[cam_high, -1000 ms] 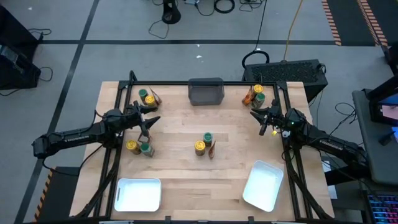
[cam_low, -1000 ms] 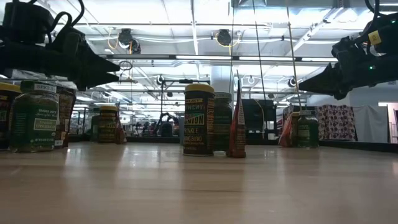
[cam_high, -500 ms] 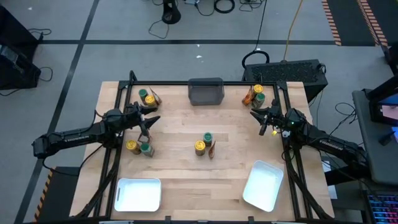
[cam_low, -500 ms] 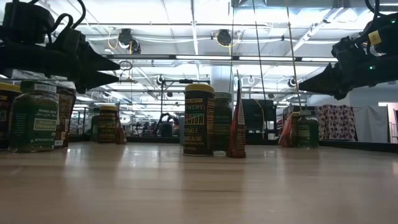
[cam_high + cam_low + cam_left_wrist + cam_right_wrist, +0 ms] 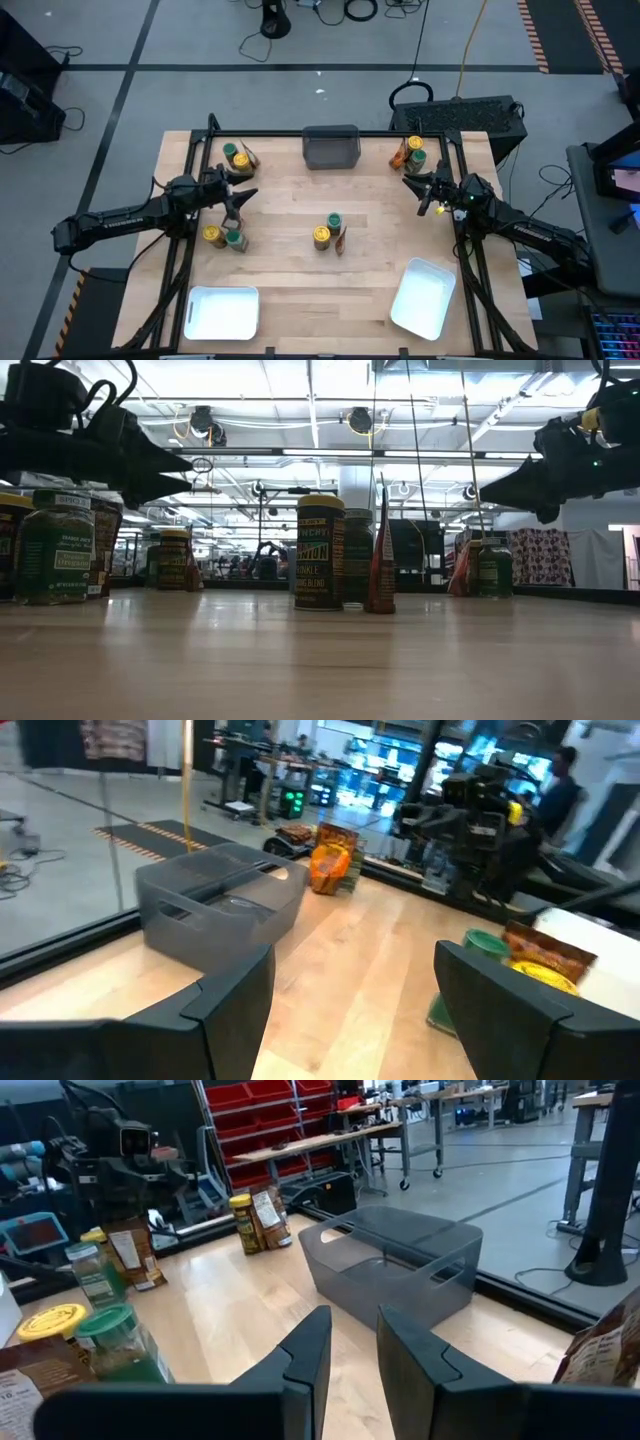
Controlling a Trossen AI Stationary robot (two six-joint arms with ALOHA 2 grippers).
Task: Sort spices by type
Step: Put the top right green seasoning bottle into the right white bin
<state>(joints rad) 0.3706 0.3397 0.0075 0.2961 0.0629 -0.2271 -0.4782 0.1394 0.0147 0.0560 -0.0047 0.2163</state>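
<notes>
We see left gripper (image 5: 243, 197) hovering near table's (image 5: 290, 262) left edge, fingers spread apart, empty. Right gripper (image 5: 412, 185) hovers near right edge, fingers nearly together, holding nothing.

- My left arm reached in from the table's left side, lying low and nearly straight, its wrist pointing toward the middle.
- My left gripper (image 5: 240, 196) hung above the wood with its two fingers (image 5: 225, 995) spread wide and nothing between them.
- My right arm came in from the right side, bent at the elbow, the wrist aimed inward.
- My right gripper (image 5: 409, 184) hovered off the surface, its fingers (image 5: 305, 1350) drawn close together with only a narrow gap, gripping nothing.
</notes>
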